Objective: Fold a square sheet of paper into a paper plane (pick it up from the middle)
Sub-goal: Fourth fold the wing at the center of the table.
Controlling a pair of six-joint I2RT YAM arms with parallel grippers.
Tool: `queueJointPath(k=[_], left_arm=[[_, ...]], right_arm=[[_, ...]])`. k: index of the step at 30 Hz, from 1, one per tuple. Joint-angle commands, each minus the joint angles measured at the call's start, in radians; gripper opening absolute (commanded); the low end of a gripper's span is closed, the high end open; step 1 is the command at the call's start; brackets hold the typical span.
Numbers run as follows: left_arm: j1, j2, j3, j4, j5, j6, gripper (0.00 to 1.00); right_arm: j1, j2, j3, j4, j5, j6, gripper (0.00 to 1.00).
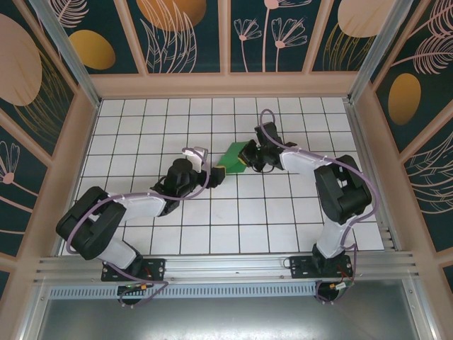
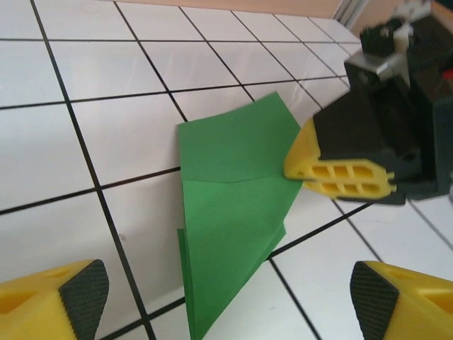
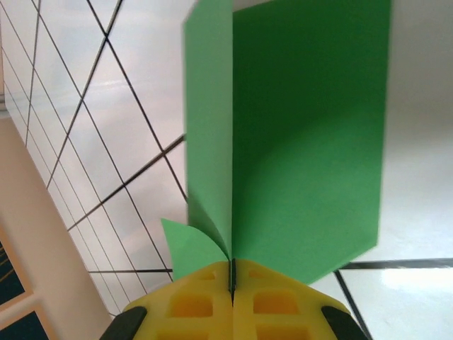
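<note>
Near the middle of the white-tiled table, the green sheet of paper is partly folded, wide at its far end and narrowing toward the left arm. The right hand is pinched tight on one side edge of the sheet, its yellow fingertips pressed together with the paper's layers rising out of the seam between them. Seen from the left wrist, that edge is lifted while the rest slopes down toward the tiles; whether it touches them I cannot tell. The left hand stands wide, its fingers spread either side of the sheet's narrow end, gripping nothing.
</note>
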Motion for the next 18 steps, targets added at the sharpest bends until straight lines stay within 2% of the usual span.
queueJointPath(k=[1, 10, 18], left_arm=[[-0.002, 0.032, -0.008, 0.124, -0.010, 0.112, 0.90], [-0.001, 0.049, -0.006, 0.147, 0.002, 0.131, 0.90], [-0.002, 0.043, -0.003, 0.143, -0.006, 0.099, 0.91]], right_arm=[[0.030, 0.062, 0.111, -0.114, 0.016, -0.004, 0.00], [0.077, 0.093, 0.245, -0.313, 0.208, -0.076, 0.00], [0.092, -0.017, 0.285, -0.385, 0.409, -0.120, 0.00]])
